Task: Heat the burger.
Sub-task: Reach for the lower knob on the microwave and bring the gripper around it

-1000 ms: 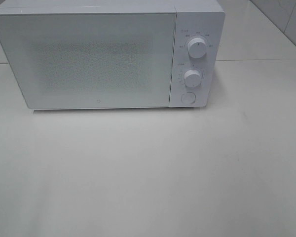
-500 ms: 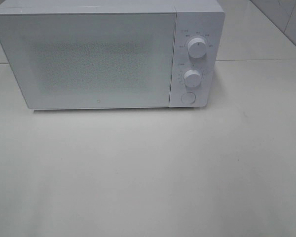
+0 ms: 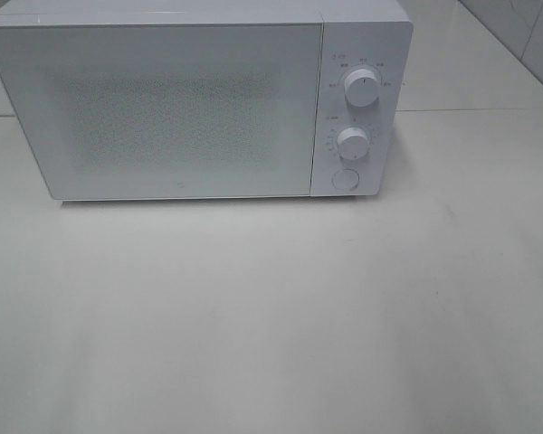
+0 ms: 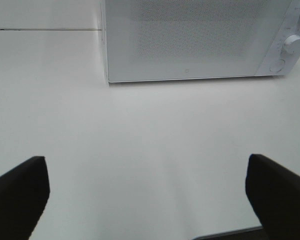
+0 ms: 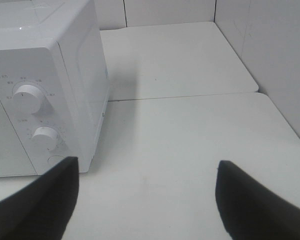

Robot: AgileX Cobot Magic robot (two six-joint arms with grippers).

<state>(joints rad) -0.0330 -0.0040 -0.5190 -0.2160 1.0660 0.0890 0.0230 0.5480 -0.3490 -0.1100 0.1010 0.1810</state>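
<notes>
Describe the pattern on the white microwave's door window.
Fine dotted mesh, grey specks on the white microwave door; the exterior high view shows it best.

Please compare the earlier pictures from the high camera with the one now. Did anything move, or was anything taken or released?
Nothing visibly changed. The microwave stands in the same place with its door shut. The upper knob and the lower knob point as before. No arm shows in the high view.
</notes>
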